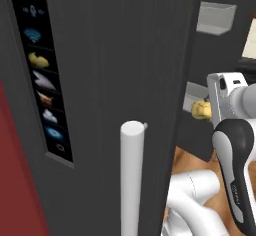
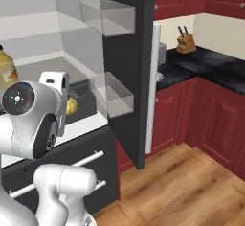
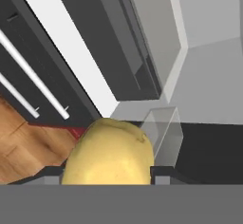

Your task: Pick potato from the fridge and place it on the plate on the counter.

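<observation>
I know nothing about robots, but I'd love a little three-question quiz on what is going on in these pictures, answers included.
1. True or false: the hand is closed on the potato.
2. Which item stands on the counter by the red cabinets: (a) a kettle, (b) a knife block, (c) a toaster?
3. Fill in: the fridge door stands ____, its clear door bins facing the room.

Key:
1. True; the potato sits between the two fingertips.
2. (b), the knife block.
3. open
</observation>
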Motion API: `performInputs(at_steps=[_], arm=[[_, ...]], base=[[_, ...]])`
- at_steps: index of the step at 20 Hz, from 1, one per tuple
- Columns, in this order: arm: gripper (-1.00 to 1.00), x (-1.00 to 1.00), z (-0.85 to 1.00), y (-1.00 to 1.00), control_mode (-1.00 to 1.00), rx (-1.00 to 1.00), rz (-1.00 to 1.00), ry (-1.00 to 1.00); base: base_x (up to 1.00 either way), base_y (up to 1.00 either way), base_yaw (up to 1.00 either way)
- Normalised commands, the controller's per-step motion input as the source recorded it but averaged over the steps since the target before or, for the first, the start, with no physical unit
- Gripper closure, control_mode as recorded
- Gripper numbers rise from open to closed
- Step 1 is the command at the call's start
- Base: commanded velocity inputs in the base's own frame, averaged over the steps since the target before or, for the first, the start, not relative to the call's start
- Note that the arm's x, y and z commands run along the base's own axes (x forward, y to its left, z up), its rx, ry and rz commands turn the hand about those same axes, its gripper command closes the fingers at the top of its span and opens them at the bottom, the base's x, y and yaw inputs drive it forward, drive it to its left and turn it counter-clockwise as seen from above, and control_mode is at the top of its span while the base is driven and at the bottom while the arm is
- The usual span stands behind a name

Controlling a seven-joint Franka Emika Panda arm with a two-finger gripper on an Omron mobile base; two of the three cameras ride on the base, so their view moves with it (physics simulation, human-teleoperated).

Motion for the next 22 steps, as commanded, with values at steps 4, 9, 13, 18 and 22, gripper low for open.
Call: performInputs(at_steps=[4,9,13,18,22], arm=[[1.0,0.0,0.0,0.0,1.0,0.0,0.0,0.0],[1.0,0.0,0.0,0.0,1.0,0.0,0.0,0.0],[1.0,0.0,0.0,0.0,1.0,0.0,0.0,0.0],[1.0,0.0,0.0,0.0,1.0,0.0,0.0,0.0],[1.0,0.0,0.0,0.0,1.0,0.0,0.0,0.0]], base=[[-0.12,0.0,-0.32],[-0.11,0.0,-0.31],[-0.09,0.0,-0.3],[-0.07,0.0,-0.3],[-0.07,0.0,-0.3]])
